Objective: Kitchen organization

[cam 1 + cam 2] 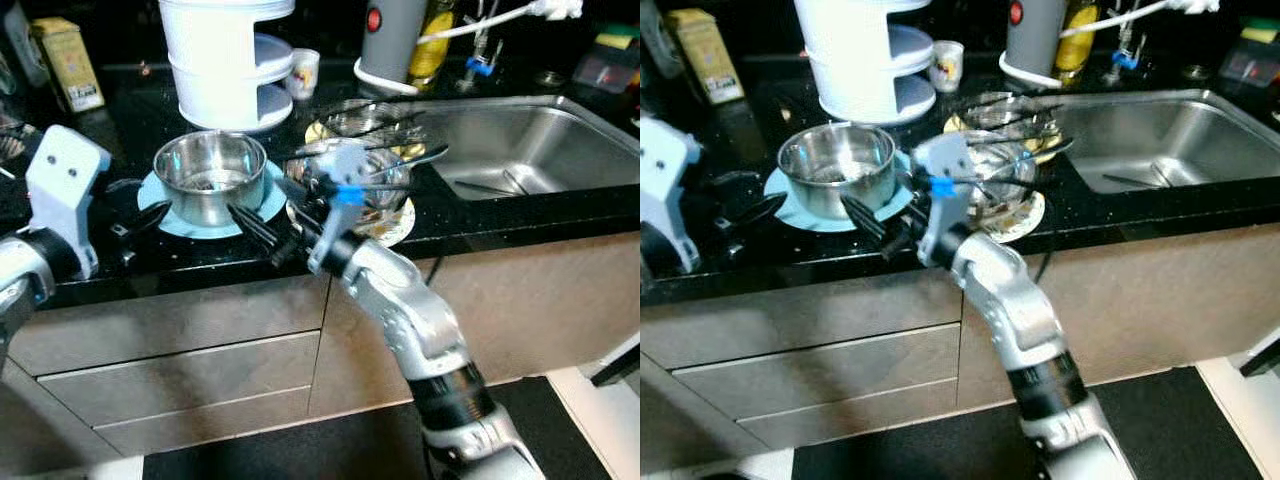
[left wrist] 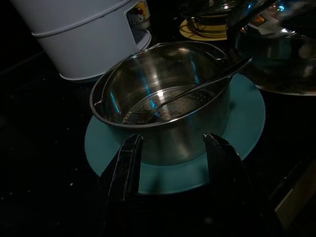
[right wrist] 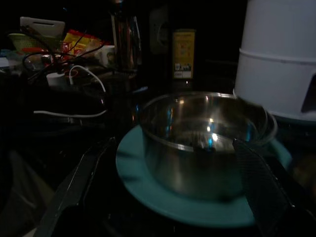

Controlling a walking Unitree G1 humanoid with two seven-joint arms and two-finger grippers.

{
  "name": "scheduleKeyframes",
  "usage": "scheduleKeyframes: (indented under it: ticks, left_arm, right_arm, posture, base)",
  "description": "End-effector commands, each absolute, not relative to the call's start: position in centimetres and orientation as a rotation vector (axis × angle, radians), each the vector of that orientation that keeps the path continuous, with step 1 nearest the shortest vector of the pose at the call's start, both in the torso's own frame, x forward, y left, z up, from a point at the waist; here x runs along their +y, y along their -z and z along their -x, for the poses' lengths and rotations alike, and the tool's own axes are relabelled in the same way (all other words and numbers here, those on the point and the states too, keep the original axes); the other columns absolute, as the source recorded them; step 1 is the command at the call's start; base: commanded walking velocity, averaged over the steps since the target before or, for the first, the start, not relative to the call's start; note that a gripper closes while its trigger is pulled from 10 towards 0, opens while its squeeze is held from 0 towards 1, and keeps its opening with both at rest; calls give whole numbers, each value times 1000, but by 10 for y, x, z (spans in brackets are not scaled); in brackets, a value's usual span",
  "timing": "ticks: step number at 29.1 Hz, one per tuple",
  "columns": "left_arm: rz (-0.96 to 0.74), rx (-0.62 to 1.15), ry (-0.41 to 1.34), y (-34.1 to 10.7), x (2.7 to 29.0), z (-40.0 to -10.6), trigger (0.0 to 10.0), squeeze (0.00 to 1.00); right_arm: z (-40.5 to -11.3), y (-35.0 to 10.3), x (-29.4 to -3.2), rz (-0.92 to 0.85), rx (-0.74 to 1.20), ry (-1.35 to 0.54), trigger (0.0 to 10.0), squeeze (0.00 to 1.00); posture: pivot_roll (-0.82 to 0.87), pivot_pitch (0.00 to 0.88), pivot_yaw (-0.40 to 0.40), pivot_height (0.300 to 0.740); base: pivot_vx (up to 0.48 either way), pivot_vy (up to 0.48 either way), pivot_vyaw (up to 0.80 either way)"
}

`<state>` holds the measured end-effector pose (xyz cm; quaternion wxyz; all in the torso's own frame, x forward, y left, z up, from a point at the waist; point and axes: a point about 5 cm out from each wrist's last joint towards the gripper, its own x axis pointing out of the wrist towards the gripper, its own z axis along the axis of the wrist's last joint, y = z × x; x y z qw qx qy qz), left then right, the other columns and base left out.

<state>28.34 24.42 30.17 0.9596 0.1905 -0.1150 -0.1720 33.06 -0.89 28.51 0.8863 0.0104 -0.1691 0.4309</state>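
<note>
The right hand is hovering at the black counter's front edge with its fingers spread open, just before the teal plate. The left hand is also pointing at that plate, fingers open and gripping nothing. A steel pot is sitting on the plate, a fork leaning inside it. Beside it, more steel dishes are resting on a yellow plate. Behind, a white tiered container is standing near the sink.
</note>
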Motion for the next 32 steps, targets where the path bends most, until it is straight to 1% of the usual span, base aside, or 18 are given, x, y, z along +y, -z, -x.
scheduleKeyframes:
  ticks: [1,2,3,8,13,18,19,32]
  left_arm:
    - [-391,-238,359,-301,240,-283,10000,0]
    - [-391,-238,359,-301,240,-283,10000,0]
    - [-391,-239,359,-301,240,-283,10000,0]
    - [-386,-244,360,-302,240,-280,10000,0]
    - [-376,-242,368,-301,238,-279,10000,0]
    - [-371,-244,374,-301,237,-279,10000,0]
    - [-345,-252,379,-303,237,-279,10000,0]
    - [-354,-245,387,-305,236,-278,10000,0]
  right_arm:
    - [-334,-288,-2,7,-369,-881,10000,682]
    - [-334,-288,-2,7,-369,-881,10000,682]
    - [-337,-290,0,0,-372,-869,10000,0]
    - [-346,-298,8,-39,-391,-834,10000,0]
    - [-353,-296,15,-60,-383,-825,10000,0]
    - [-355,-294,17,-68,-369,-816,10000,0]
    - [-359,-290,18,-80,-347,-807,10000,0]
    - [-368,-284,23,-75,-302,-803,10000,0]
  posture:
    - [-20,182,-46,740]
    - [-20,182,-46,740]
    - [-20,182,-46,740]
    - [-14,183,-55,740]
    - [-14,185,-58,740]
    - [-12,190,-57,740]
    - [-12,190,-57,740]
    - [-10,200,-55,740]
  base:
    - [0,0,0]
    - [0,0,0]
    - [0,0,0]
    - [0,0,0]
    - [0,0,0]
    - [0,0,0]
    - [0,0,0]
    - [0,0,0]
